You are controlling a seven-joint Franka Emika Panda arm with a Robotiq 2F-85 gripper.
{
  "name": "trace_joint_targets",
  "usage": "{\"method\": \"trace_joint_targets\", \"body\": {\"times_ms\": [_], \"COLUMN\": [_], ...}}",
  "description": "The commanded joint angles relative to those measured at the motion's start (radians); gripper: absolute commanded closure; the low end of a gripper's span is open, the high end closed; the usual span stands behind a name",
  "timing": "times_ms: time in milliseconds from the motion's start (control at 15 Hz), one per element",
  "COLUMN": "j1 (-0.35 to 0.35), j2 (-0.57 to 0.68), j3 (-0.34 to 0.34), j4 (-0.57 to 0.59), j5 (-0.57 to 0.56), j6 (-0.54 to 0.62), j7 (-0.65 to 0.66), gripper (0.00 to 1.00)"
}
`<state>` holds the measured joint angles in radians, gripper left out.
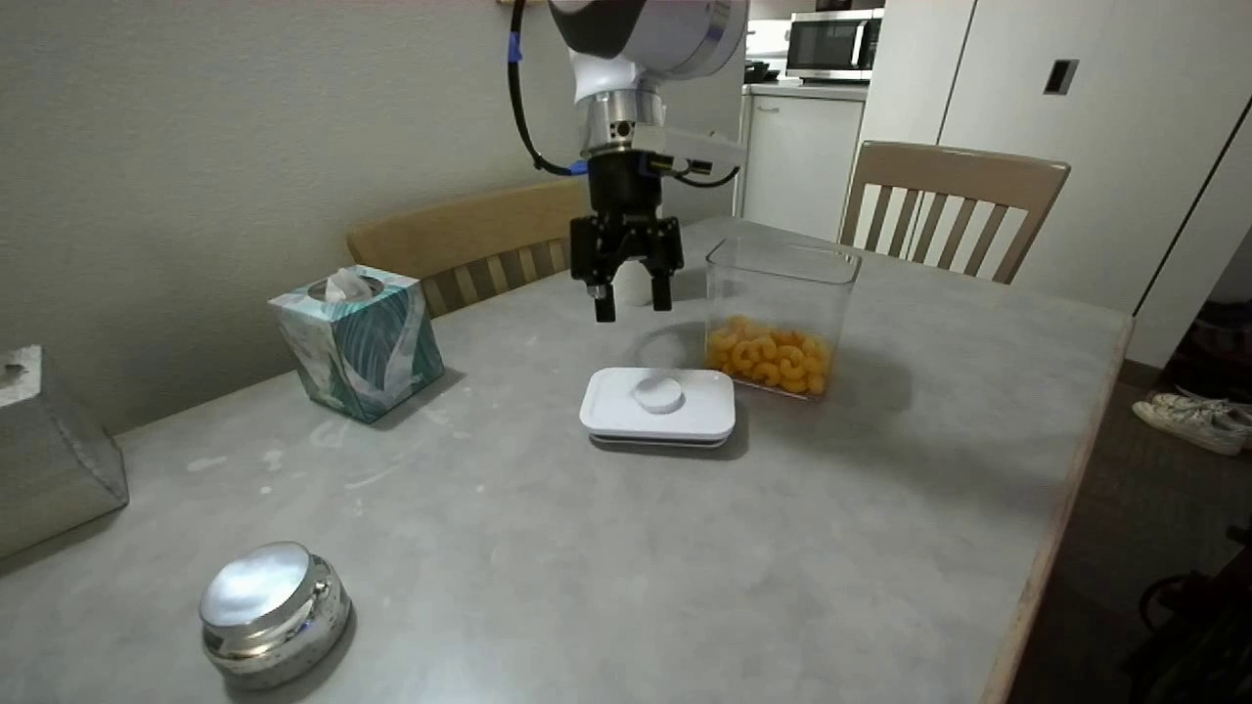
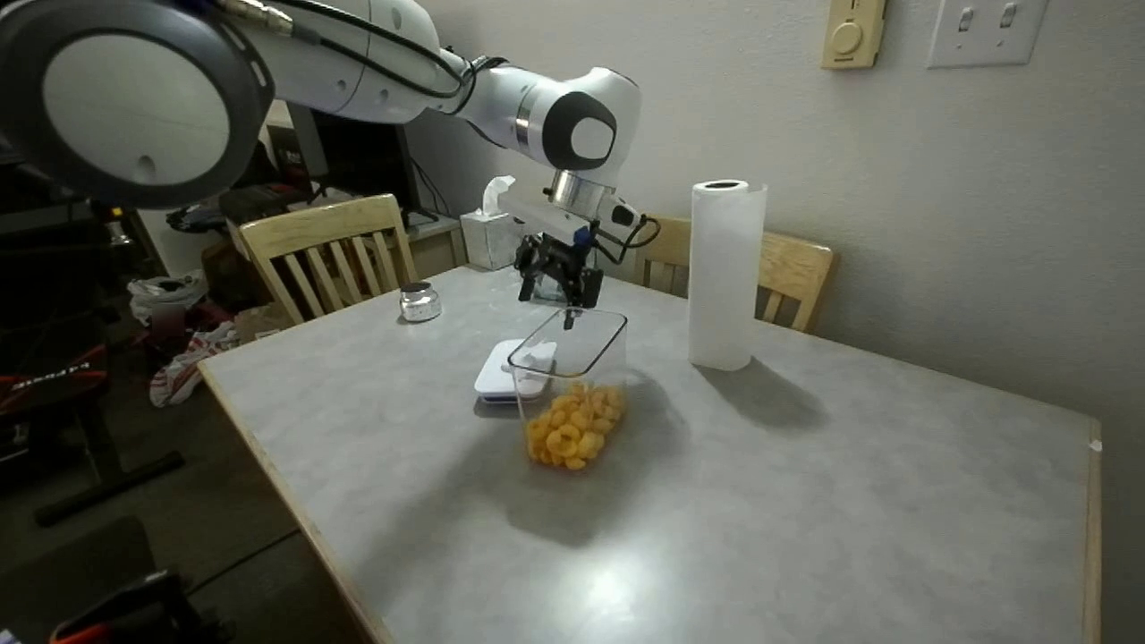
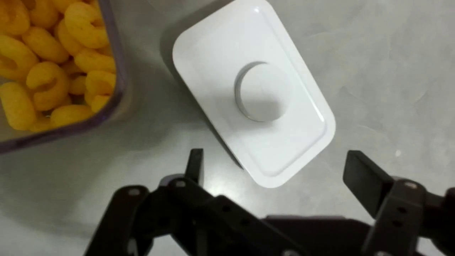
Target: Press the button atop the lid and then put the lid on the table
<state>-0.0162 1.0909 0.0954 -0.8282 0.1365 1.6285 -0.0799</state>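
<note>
Inside the tabletop (image 1: 734, 557) edges, the spread, empty end effector (image 1: 633, 302), lowered off-centre, might knock the container (image 1: 778, 295) beside the lid (image 1: 657, 421).

Clear container (image 3: 120, 76) partly outside wrist view

In an exterior view, a paper-towel roll (image 2: 725, 277) stands right of a clear container (image 2: 606, 365) of orange puffs (image 2: 572, 429); beyond the container, to its left, are a squat silver tin (image 2: 419, 302), a slat-back wooden chair (image 2: 322, 224) and a tissue box (image 2: 487, 241).
</note>
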Motion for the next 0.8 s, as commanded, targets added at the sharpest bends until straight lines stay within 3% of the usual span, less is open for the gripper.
{"method": "trace_joint_targets", "body": {"times_ms": [0, 733], "j1": [-0.009, -0.008], "j2": [0.012, -0.042], "j3": [0.0, -0.028], "j4": [0.046, 0.101], "j5": [-0.007, -0.059], "j6": [-0.014, -0.012], "j7": [-0.035, -0.034], "gripper": [0.0, 0.0]}}
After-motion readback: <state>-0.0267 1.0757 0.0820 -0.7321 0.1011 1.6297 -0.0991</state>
